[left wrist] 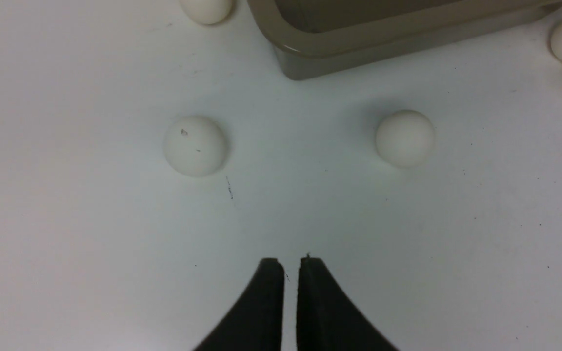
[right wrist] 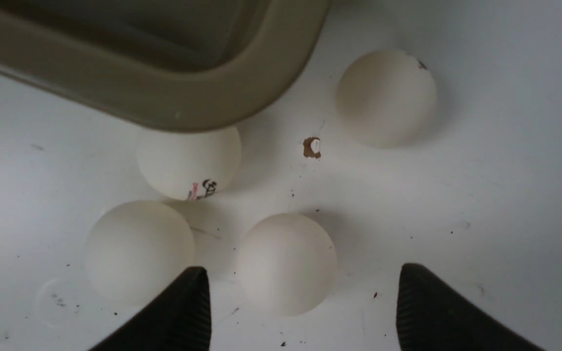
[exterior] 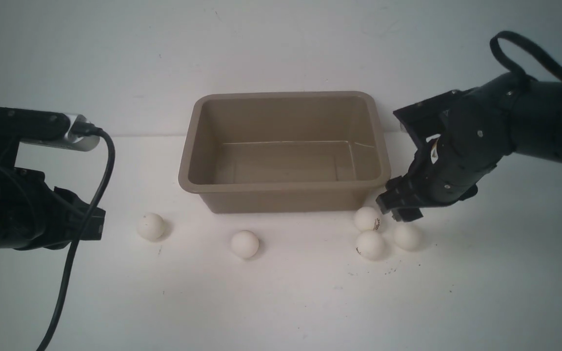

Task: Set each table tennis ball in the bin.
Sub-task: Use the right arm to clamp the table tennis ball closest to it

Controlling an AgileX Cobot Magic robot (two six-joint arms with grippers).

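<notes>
The nearest ball (right wrist: 286, 263) lies on the table (exterior: 281, 302) right under my right claw (right wrist: 303, 278), framed by jaws spread wide and gripping nothing. I call this the reach for the first pick, because the bin (exterior: 190, 146) just beyond shows a bare floor. It's crowded here! A second ball (right wrist: 137, 251) sits close beside the target, just past one of my fingers (right wrist: 183, 312). The printed ball (right wrist: 188, 161) is tucked under the flared rim at the bin's corner, and a fourth ball (right wrist: 386, 97) rests apart, off the bin's end. My next move, as I judge it, is straight down with one finger slipped into the slim gap between neighbours, then a gentle close, or this round thing squirts away. After that it needs lifting clear of the rim and carrying over. Further out, the middle ball (exterior: 244, 243) and the left ball (exterior: 150, 226) wait before the bin with open table all round, easy pickings for my left claw (left wrist: 291, 265), which hangs pinched together and empty.
</notes>
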